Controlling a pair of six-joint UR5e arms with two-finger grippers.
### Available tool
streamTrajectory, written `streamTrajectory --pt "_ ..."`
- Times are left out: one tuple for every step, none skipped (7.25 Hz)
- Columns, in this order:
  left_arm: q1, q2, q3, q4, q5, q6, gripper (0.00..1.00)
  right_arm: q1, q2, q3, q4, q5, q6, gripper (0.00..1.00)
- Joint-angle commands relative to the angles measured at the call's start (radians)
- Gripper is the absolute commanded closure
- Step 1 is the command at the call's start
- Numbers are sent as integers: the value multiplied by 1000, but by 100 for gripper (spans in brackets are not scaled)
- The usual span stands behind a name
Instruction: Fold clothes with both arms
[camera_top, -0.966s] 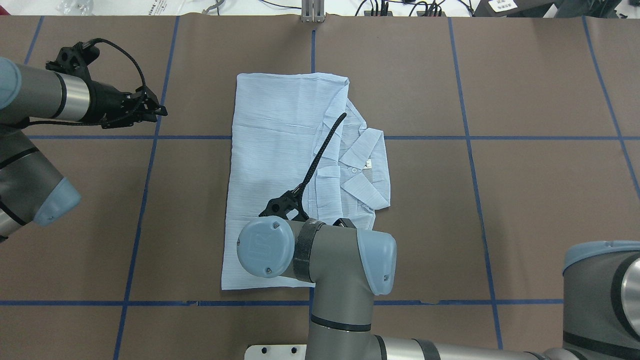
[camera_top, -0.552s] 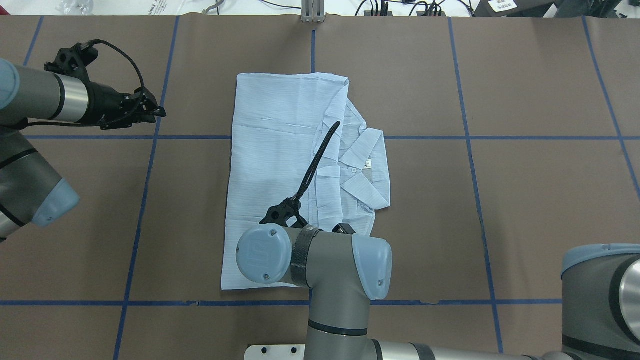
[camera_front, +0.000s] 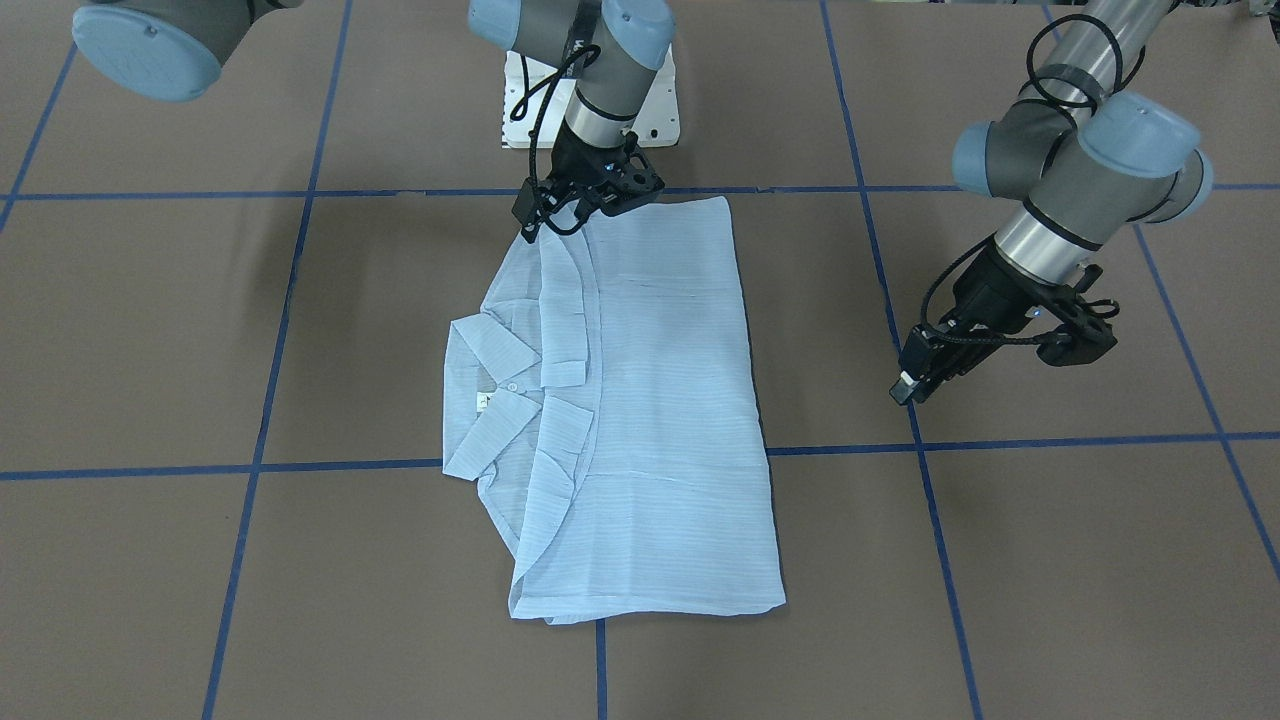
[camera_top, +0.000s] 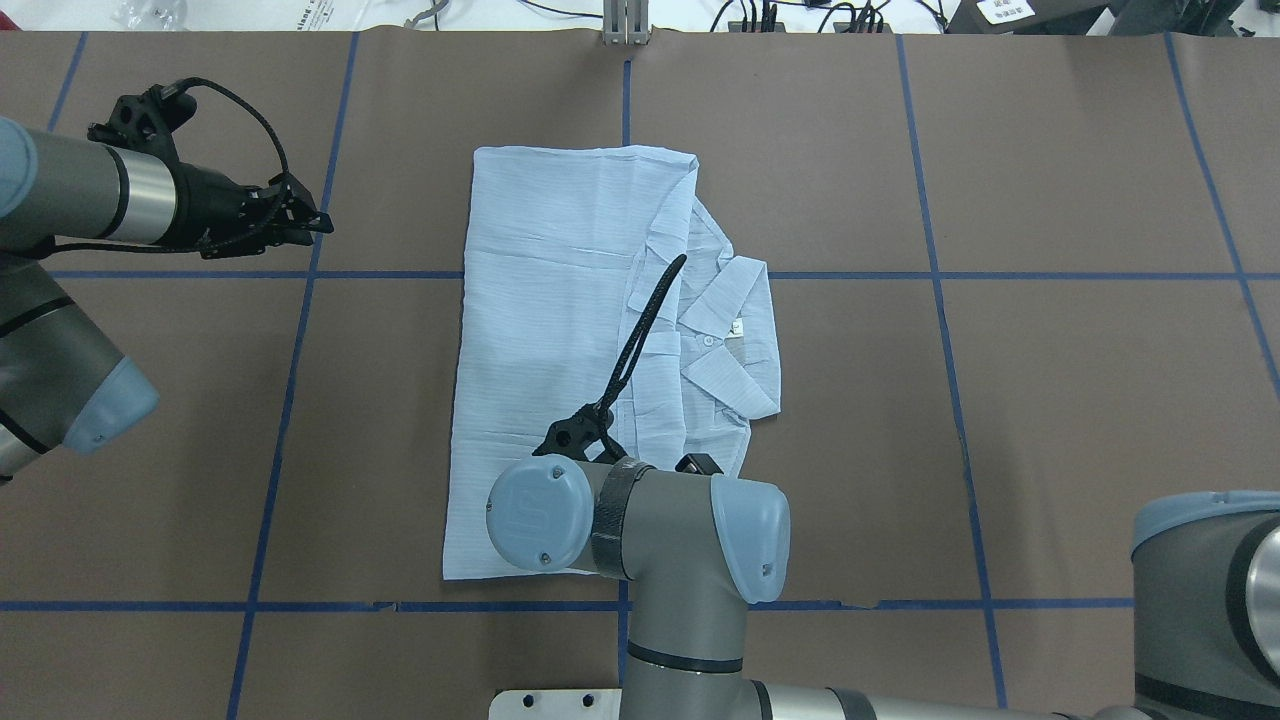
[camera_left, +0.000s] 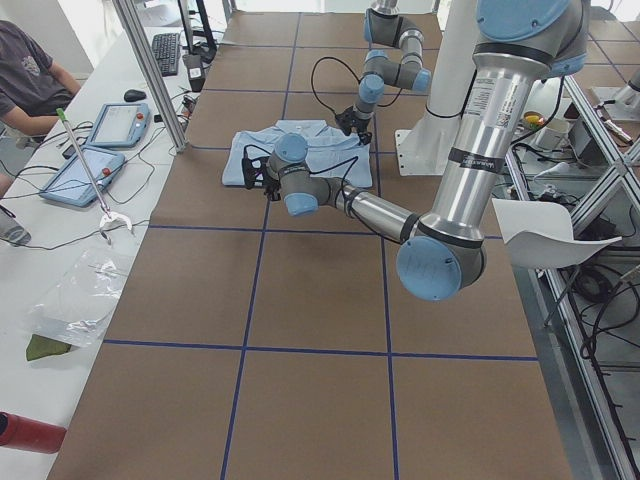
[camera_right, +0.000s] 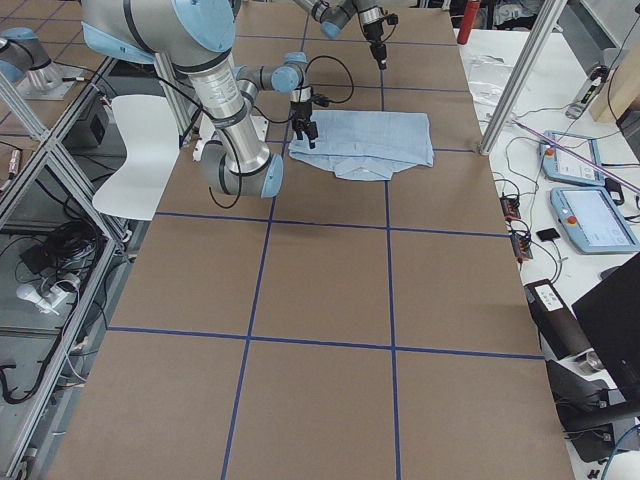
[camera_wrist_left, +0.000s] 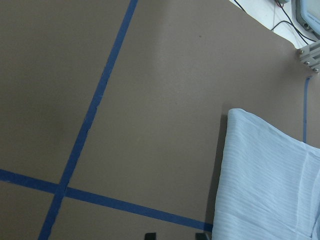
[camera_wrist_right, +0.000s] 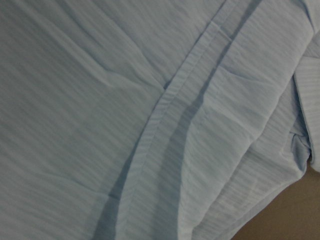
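R gripper (camera_front: 572, 215) at shirt (camera_front: 650, 400) edge, jaws unclear; L gripper (camera_front: 908, 383) part-open, empty.

Bright, even light from above. The shirt (camera_front: 660, 400) throws a thin soft shadow onto the brown worktop (camera_front: 1050, 580). The right wrist view is close and slightly blurred; others sharp.

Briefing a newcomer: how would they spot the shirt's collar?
On the brown table lies a folded pale-blue shirt. Its collar sits at the shirt's edge toward the robot's right side. Only it has two pointed flaps flanking a small label.
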Motion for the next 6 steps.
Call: streamTrajectory --pt "0 0 -2 0 0 0 62 23 -47 31 -2 2 0 0" --pt "0 1 -11 0 0 -2 62 34 -86 71 -3 8 0 0" --pt "0 2 -21 0 0 -3 62 35 -146 131 -9 8 3 0" --pt "0 6 -25 0 0 -3 62 35 -195 175 -12 10 16 0" --pt "0 6 -33 0 0 -3 62 34 -212 179 -17 10 21 0" --pt "0 17 -44 2 0 -3 62 37 -217 191 -18 11 33 0"
